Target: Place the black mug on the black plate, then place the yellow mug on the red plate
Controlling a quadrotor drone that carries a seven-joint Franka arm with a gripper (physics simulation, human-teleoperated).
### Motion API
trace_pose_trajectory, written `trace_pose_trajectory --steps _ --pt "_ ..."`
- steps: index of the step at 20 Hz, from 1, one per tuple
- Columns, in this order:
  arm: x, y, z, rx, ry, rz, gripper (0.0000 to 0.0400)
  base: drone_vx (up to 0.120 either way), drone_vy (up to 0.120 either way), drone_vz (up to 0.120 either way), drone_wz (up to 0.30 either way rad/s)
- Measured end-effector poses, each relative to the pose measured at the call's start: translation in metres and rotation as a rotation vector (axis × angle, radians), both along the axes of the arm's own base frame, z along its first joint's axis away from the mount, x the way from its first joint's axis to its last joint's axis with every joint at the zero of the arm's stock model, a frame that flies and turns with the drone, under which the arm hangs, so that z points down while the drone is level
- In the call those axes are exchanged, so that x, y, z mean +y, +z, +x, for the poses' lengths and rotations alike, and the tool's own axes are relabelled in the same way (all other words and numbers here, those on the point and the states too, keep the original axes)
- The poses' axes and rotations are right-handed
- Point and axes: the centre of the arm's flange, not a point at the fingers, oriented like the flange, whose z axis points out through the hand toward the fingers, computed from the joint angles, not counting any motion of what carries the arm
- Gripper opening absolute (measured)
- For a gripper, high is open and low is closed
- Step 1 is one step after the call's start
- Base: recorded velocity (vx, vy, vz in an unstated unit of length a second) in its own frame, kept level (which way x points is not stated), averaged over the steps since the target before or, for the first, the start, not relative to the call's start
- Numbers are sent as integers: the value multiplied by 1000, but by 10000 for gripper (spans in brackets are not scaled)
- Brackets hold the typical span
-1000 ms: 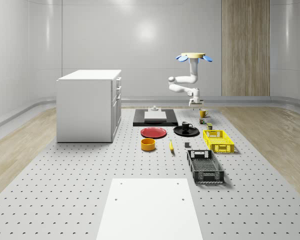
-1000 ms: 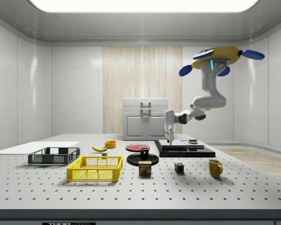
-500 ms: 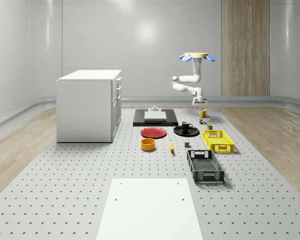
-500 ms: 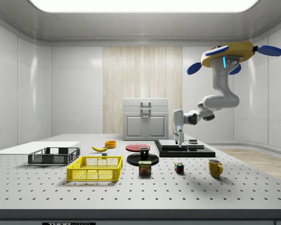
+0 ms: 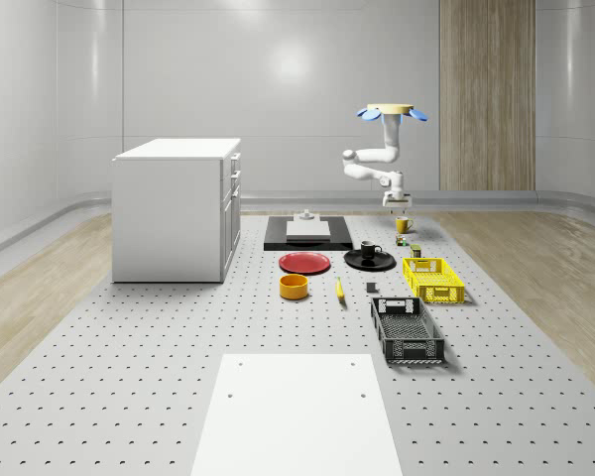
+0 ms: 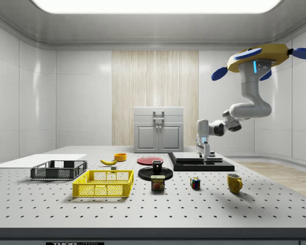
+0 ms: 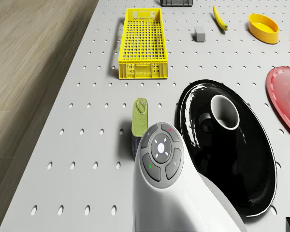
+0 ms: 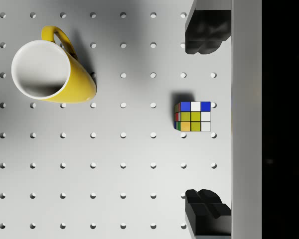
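Note:
The black mug (image 5: 370, 250) stands upright on the black plate (image 5: 382, 264), also seen as mug (image 7: 224, 114) on plate (image 7: 251, 159). Beside it lies the bare red plate (image 5: 305, 263). The yellow mug (image 8: 52, 72) stands upright on the table, apart from both plates, at the side view's right (image 6: 234, 182). The drone (image 6: 260, 56) hovers high over the table near the yellow mug. My gripper (image 8: 205, 124) hangs open above the table beside the yellow mug, with both fingers (image 8: 207, 32) wide apart and nothing held. It points down (image 6: 206, 156).
A Rubik's cube (image 8: 193, 116) lies on the table below the gripper. A can (image 7: 139, 125) stands next to the black plate. Nearby are a yellow crate (image 5: 432, 279), a black crate (image 5: 407, 330), a banana (image 5: 339, 289), an orange bowl (image 5: 294, 287), a black platform (image 5: 307, 234) and a white cabinet (image 5: 177, 208).
The drone and arm have shifted toward the side view's right, carrying the gripper from over the table beside the black platform to a spot closer to the yellow mug. The mugs and plates have not moved.

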Motion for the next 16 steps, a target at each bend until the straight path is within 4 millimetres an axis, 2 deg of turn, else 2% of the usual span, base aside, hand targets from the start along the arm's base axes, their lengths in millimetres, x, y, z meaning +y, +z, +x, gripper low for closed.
trace_pose_trajectory --steps 14,16 --pt "0 0 0 0 0 0 400 -120 0 0 0" --pt "0 0 0 0 0 0 400 -120 120 0 0"
